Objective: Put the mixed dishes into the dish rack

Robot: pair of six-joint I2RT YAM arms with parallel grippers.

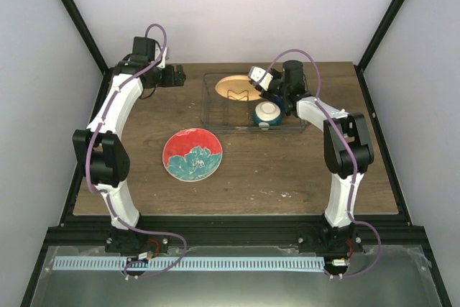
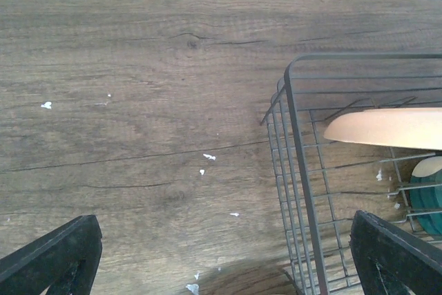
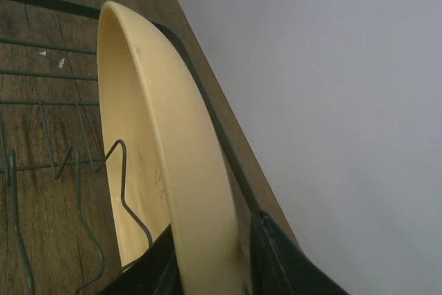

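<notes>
The right hand is pinching the rim of the orange-yellow plate, which is standing on edge in the far left part of the dish rack, between the upright dividers and the wire wall. The left hand is hovering with its fingers spread wide over the counter, just beside the rack's left side and gripping nothing. The red-and-teal floral plate is lying flat on the counter, apart from the rack on its near side.

The dish rack sat far back on the table, a plate propped in its rear left, the bowl in its front right, a second plate flat on the table before it, leftward.
</notes>
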